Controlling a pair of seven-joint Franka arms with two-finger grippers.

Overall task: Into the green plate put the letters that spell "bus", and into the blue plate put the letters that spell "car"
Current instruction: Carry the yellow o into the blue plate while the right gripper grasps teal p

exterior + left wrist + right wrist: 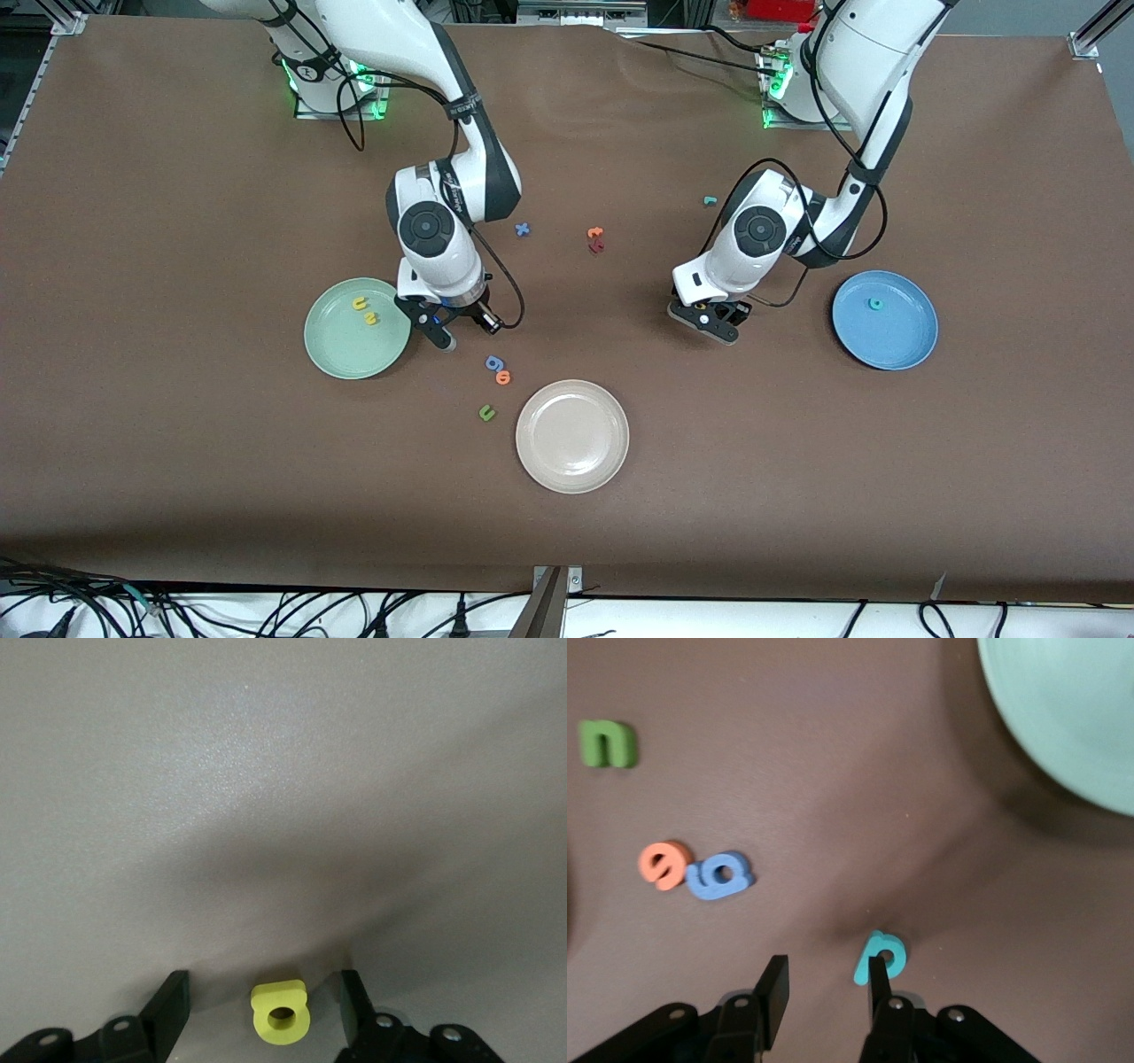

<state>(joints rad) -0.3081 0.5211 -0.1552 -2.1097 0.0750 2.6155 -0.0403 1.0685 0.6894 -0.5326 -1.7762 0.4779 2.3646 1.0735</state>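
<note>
Yellow a (281,1013) between open left gripper (264,1010) fingers; teal b (881,958) beside open right gripper (826,988).

High front camera faces robots; wrist cameras close — looking down.

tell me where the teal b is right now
The teal b lies on the brown table beside the green plate, under the right pincer; in the right wrist view one fingertip is against it.
</note>
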